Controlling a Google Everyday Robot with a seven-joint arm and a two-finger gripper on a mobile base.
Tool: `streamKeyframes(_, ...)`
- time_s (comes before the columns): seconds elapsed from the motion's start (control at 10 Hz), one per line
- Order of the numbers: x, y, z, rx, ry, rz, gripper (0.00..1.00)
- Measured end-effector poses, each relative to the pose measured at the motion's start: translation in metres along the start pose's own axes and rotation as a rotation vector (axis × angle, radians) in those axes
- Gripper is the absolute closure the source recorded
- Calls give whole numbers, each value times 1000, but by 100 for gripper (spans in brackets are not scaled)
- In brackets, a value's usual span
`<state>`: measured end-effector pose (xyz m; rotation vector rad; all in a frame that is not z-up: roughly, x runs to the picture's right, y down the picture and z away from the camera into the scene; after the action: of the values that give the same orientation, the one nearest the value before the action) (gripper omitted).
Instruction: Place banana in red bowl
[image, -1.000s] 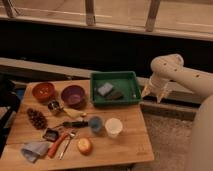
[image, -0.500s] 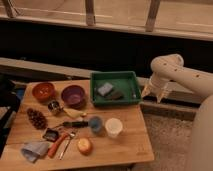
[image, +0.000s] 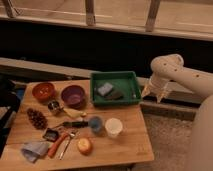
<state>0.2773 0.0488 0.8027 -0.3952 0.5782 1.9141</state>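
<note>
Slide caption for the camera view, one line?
The gripper hangs right of the green tray, beyond the table edge; banana lies on the table by the purple bowl, outside the red bowl.

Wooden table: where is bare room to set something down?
Bare wood lies right of the white cup, in front of the green tray. The left half, around the round purple bowl, is crowded. The end effector hangs right of the tray.

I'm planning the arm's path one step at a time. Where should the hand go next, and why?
Probably swing the hand left over the table toward the banana. The hand hangs past the table's right edge, beside the green tray, far from the fruit. The banana lies on the table just in front of the purple bowl, not yet in the red bowl.
</note>
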Motion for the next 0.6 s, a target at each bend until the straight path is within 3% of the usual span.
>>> streamKeyframes(0.4, 1, 0, 0, -2, 1, -5, 38)
streamKeyframes(0.6, 6, 5, -3, 1, -16, -67, 38)
